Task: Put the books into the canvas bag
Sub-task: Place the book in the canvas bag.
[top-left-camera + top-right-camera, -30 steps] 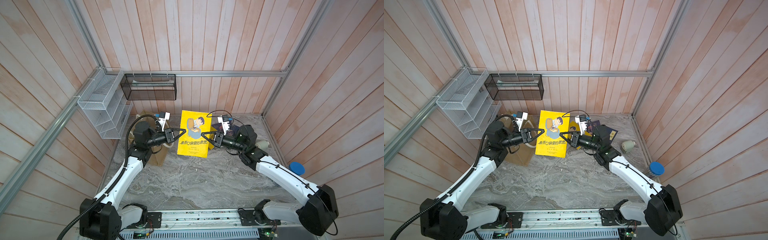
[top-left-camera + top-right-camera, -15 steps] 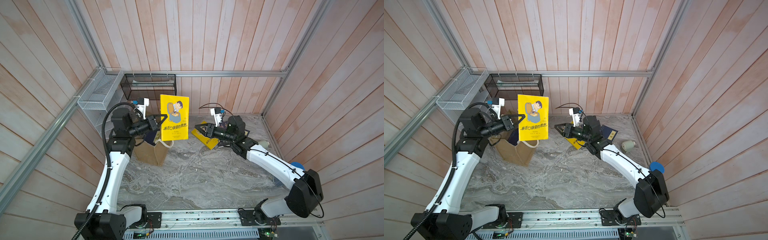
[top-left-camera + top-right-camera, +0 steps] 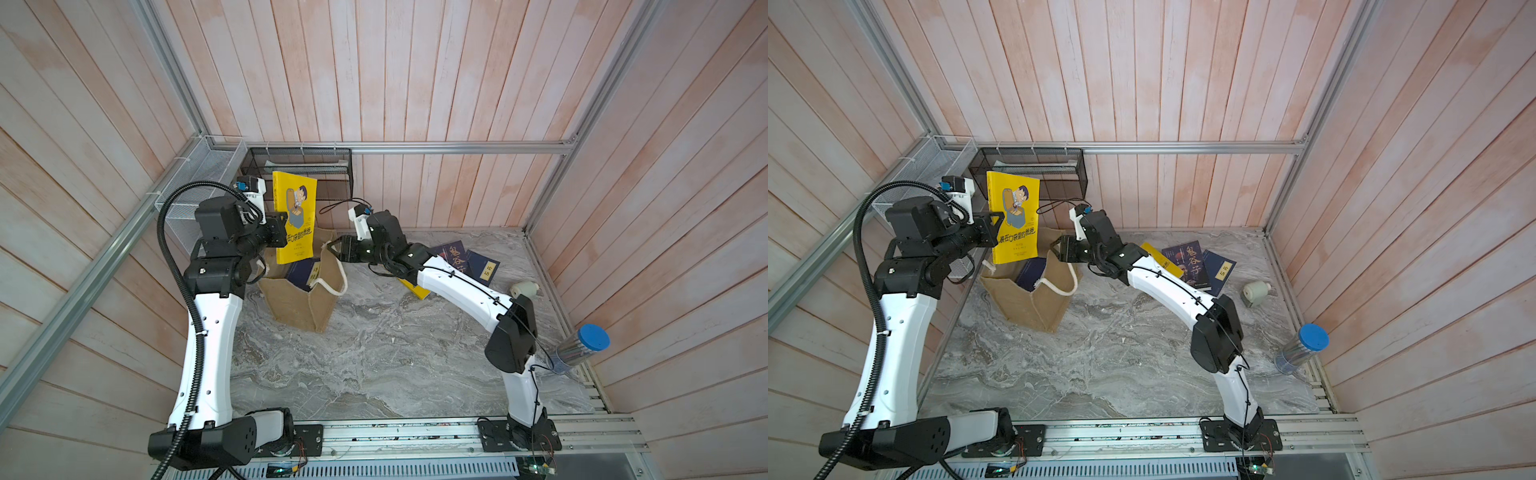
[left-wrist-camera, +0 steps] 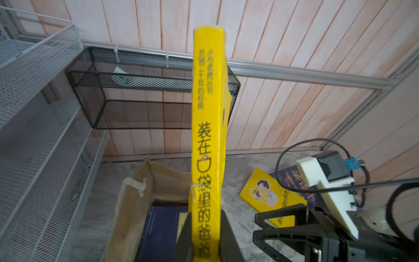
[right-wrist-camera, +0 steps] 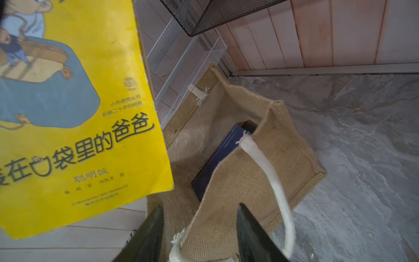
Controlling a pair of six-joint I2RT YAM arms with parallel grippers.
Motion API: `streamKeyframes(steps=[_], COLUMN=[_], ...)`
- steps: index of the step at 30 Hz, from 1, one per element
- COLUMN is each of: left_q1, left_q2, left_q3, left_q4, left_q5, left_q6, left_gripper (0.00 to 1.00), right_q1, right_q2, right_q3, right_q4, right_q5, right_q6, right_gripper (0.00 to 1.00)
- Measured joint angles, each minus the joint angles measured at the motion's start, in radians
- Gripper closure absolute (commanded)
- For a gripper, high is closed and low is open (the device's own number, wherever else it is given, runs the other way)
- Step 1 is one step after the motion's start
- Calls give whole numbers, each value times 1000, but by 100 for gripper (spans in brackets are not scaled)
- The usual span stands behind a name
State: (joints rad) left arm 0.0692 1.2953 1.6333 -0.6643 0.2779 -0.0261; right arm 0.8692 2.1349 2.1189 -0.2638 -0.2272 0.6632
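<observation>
The canvas bag (image 3: 297, 305) stands open on the tabletop (image 3: 374, 365), toward the left side. A navy book (image 3: 302, 272) lies inside it, and only part of its cover shows past the rim. The right fingers (image 5: 250, 233) stand apart, astride the bag's wall where a white rope handle (image 5: 273, 181) is attached. Whether they touch the cloth cannot be told.

The left fingers (image 3: 284, 221) are clamped on the yellow book (image 3: 294, 216). It is held upright, with its lower edge just above the bag's mouth, and it covers part of the opening. The left wrist view shows only its spine, blurred at the top.

Farther right, a second yellow book (image 4: 267, 195) lies on the tabletop, mostly hidden under the right arm in both top views. Beside it lie a dark portrait book (image 3: 1187, 262) and a navy labelled book (image 3: 1220, 270).

A second ago both pairs of fingers met at the yellow book over the middle of the tabletop. The right pair has since let go and moved to the bag.
</observation>
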Motion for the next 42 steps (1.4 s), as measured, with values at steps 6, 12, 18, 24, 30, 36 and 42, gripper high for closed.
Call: streamKeyframes(steps=[6, 12, 18, 24, 30, 36, 42], left_q1=[0, 0, 0, 0, -7, -24, -40], left_q2=[21, 31, 32, 39, 77, 100, 152], left_q3=[-61, -153, -179, -169, -108, -85, -42], left_q4=[-1, -16, -62, -132, -212, -250, -290], left_q5=[-51, -51, -51, -48, -50, -42, -38], left_q6=[68, 85, 87, 87, 87, 90, 98], left_gripper=[100, 100, 100, 100, 100, 100, 100], right_q1=[27, 39, 42, 44, 41, 24, 16], right_q2=[240, 261, 249, 225, 174, 165, 165], right_q3=[369, 349, 243, 232, 195, 170, 170], right_q4=[-175, -258, -274, -278, -281, -261, -260], right_q5=[19, 43, 50, 52, 53, 20, -2], right_q6=[-2, -2, -6, -35, -40, -43, -43], right_gripper=[46, 48, 77, 100, 100, 100, 100])
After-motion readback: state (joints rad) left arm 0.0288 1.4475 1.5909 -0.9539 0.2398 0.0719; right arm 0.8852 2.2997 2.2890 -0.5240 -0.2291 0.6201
